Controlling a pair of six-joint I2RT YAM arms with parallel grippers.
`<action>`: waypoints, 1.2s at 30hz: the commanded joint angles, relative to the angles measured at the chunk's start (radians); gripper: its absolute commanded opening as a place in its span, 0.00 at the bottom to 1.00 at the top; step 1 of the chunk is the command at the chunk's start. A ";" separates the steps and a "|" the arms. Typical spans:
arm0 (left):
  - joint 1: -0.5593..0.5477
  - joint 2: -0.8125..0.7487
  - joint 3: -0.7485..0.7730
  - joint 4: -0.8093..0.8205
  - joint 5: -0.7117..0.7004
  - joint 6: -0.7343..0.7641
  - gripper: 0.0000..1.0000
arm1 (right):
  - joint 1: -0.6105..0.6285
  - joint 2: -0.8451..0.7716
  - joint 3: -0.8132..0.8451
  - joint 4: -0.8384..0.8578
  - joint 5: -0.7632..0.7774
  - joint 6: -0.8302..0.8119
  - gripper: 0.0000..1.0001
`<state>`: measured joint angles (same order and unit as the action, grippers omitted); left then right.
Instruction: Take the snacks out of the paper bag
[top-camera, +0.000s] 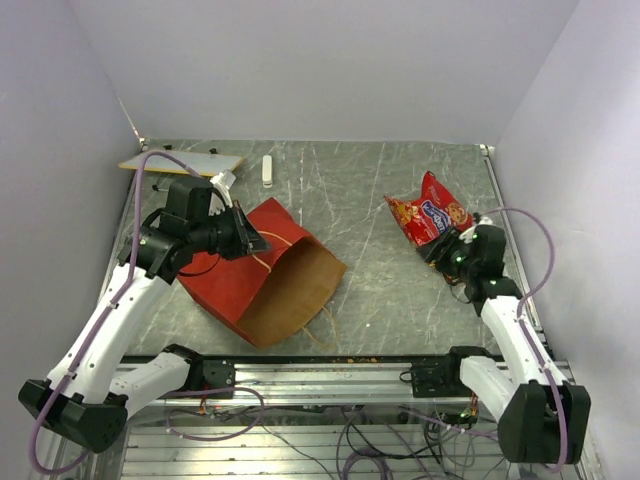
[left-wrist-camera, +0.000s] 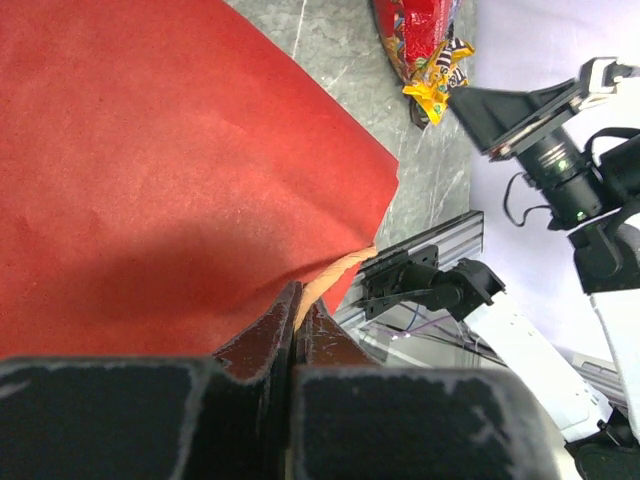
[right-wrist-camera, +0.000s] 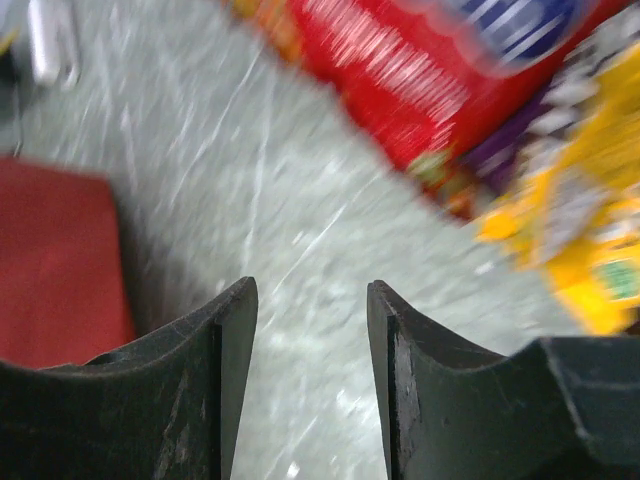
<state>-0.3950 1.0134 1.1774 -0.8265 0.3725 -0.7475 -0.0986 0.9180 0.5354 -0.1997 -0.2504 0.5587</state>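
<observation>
Your left pincer (top-camera: 248, 238) is clamped shut on the cord handle of the paper bag (top-camera: 225, 285), with the twisted tan cord nipped between its tips. I'd judge that hold is there to pin the bag and keep its mouth gaping for the other arm. The bag lies on its side under and ahead of that pincer, its brown inside showing (whether any packets remain in it, you can't tell). Your right pincer (top-camera: 447, 252) stands parted with nothing between its tips. Just beyond it lies the red snack bag (top-camera: 430, 212), with a yellow packet (right-wrist-camera: 585, 230) and a purple one (right-wrist-camera: 500, 150) at its near edge, all well apart from the paper bag. Beyond the left pincer, a flat board (top-camera: 180, 162) and a small white stick (top-camera: 267, 170) sit far back on the table (top-camera: 380, 290), out of the way.
</observation>
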 joint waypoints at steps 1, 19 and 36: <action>0.007 -0.024 -0.021 0.047 0.032 -0.025 0.07 | 0.227 -0.046 -0.059 0.018 -0.027 0.148 0.48; 0.007 -0.022 0.005 0.025 -0.087 -0.100 0.07 | 0.668 0.316 0.165 0.114 0.152 0.003 0.54; 0.007 0.009 0.040 0.004 -0.122 -0.164 0.07 | 0.763 0.441 0.395 0.079 0.072 -0.086 0.54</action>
<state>-0.3946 1.0126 1.1835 -0.8219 0.2768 -0.9024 0.6140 1.3865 0.8879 -0.1101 -0.1940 0.5144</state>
